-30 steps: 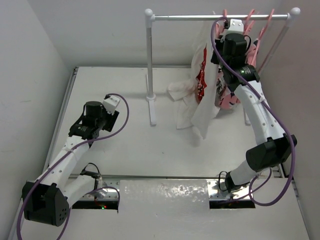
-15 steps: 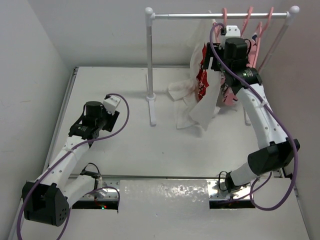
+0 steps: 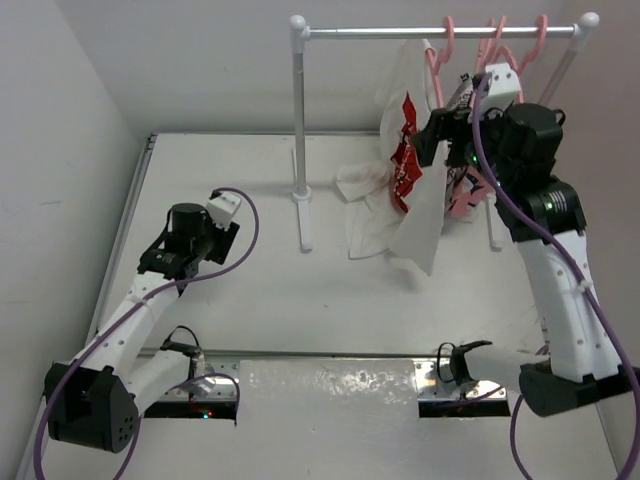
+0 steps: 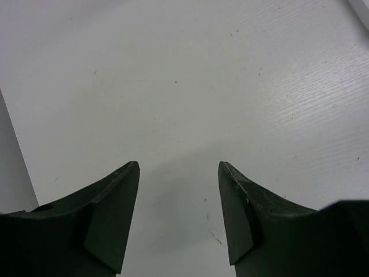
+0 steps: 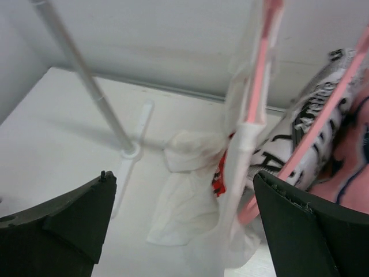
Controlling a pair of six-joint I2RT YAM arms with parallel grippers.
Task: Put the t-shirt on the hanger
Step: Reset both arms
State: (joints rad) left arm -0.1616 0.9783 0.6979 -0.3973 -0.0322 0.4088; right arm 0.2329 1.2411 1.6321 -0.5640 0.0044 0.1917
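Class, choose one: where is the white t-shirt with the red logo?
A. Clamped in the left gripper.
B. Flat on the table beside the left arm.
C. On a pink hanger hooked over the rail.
C: the t-shirt drapes from the hanger hooked on the rail, and the left gripper is open over the table with nothing in it.

Bright even overhead light, soft shadows on the table [image 3: 300,290], right wrist view blurred, fingers [image 5: 63,231] dark
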